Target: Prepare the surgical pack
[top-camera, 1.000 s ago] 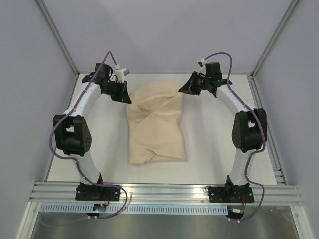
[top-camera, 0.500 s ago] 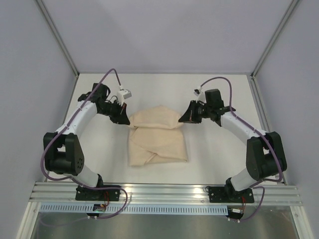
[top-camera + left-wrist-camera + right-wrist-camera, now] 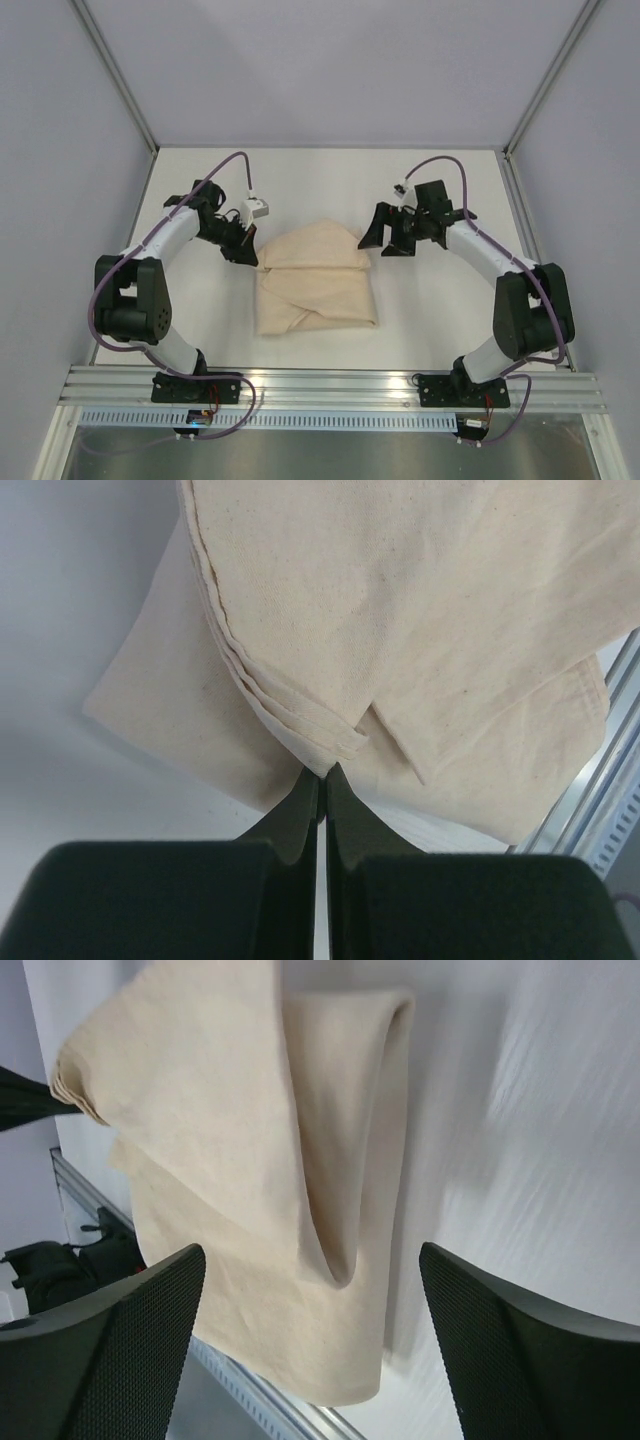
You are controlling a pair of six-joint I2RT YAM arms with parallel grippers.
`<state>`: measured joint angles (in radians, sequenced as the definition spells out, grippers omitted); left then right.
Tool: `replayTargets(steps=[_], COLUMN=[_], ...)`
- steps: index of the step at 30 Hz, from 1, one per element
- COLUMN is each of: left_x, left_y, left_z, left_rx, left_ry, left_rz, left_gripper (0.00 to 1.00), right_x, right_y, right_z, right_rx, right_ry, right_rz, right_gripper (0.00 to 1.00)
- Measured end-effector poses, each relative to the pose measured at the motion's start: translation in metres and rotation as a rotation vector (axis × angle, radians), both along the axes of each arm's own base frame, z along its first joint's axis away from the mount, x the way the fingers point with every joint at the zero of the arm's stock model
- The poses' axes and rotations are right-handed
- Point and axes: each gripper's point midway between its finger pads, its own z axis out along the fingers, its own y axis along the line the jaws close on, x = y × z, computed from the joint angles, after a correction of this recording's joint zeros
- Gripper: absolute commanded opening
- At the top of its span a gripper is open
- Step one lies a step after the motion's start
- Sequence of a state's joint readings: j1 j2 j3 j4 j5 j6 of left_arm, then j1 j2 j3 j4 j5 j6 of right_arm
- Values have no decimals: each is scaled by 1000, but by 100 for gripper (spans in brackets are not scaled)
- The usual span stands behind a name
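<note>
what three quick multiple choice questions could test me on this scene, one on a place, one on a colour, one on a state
1. Where does the folded tan cloth sheet lie?
A. in the middle of the flat white table
B. on the silver rail at the near edge
C. hung over a side wall

2. What colour are the thin looping cables?
A. yellow
B. red
C. purple

3. How do the fingers of the black right gripper stand?
A. shut on the sheet
B. spread wide, holding nothing
C. shut on nothing

Answers: 1 A, the top view shows the sheet mid-table; 2 C, both cables are purple; 3 B, the right wrist view shows its fingers far apart with the sheet lying free beyond them.
</note>
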<state>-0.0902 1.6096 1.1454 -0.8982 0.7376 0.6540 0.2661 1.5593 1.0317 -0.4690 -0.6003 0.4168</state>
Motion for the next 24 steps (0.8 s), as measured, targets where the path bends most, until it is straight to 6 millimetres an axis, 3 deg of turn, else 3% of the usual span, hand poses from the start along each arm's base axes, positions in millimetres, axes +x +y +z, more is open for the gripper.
replayTargets(steps=[3, 4, 6, 8, 10, 14, 18, 22, 23, 24], left_x=[1, 2, 2, 2, 3, 3, 3, 2, 2, 2], left_y=[2, 3, 3, 3, 3, 3, 3, 3, 3, 3], left_z=[-1, -2, -2, -3, -3, -3, -4, -5, -5, -5], left_rx=[12, 16, 18, 20, 20, 20, 20, 20, 20, 21], left_ry=[-13, -19, -21, -23, -22, -22, -20, -14, -14, -14], left_rz=[-9, -14, -17, -18, -18, -18, -18, -18, -18, -18], left_gripper=[0, 0, 0, 0, 0, 0, 0, 0, 0, 0], right_x=[38, 64, 79, 116, 138, 138, 128, 115, 113, 112], right_y=[-4, -2, 4, 22, 40, 71, 99, 118, 123, 125], right_z=[37, 53, 53, 48, 28, -26, -51, -47, -44, -42], right_rx=[-23, -30, -45, -42, -35, -15, 41, 116, 134, 144], right_ry=[-122, -195, -168, -182, -155, -13, 82, 130, 131, 127], right_rz=[-9, -10, 10, 38, 73, 150, 219, 263, 273, 279], right_gripper=[92, 92, 90, 89, 89, 86, 76, 52, 38, 31])
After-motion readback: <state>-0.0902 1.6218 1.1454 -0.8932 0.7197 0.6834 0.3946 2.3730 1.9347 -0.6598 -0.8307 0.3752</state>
